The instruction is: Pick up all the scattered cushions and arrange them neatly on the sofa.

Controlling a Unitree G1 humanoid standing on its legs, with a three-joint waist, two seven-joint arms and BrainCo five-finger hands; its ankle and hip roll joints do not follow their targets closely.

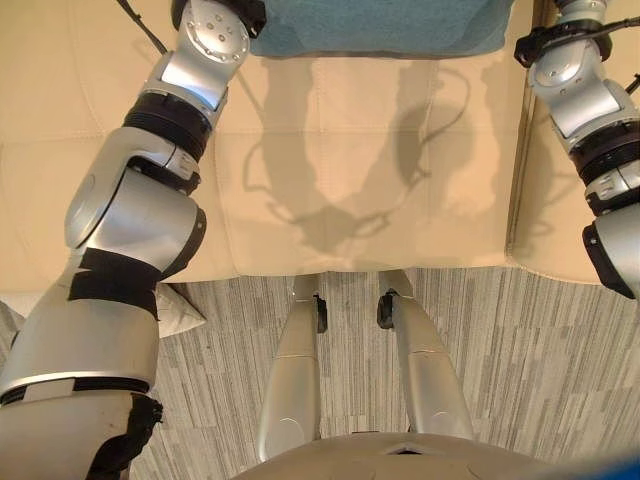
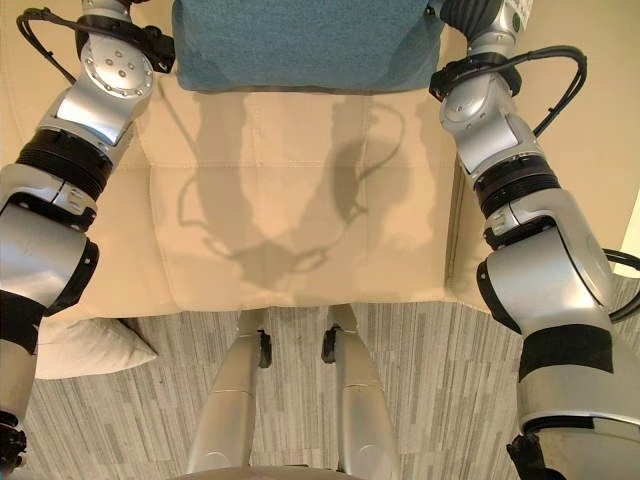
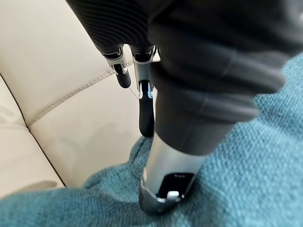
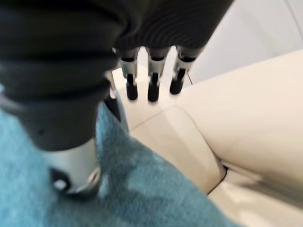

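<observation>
Teal cushion (image 2: 305, 40) at the sofa's (image 2: 300, 200) rear edge; left hand (image 3: 147, 101) and right hand (image 4: 151, 82) are at its sides, fingers spread open.

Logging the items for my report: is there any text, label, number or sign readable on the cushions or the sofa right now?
None readable.
Teal cushion: plain fabric, no label showing.
Cream sofa: no print.
White cushion on the floor: no print showing.

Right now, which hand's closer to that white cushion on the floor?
Left. The white cushion lies on the carpet under the robot's left arm; both hands, left hand and right hand, are at the teal cushion.
</observation>
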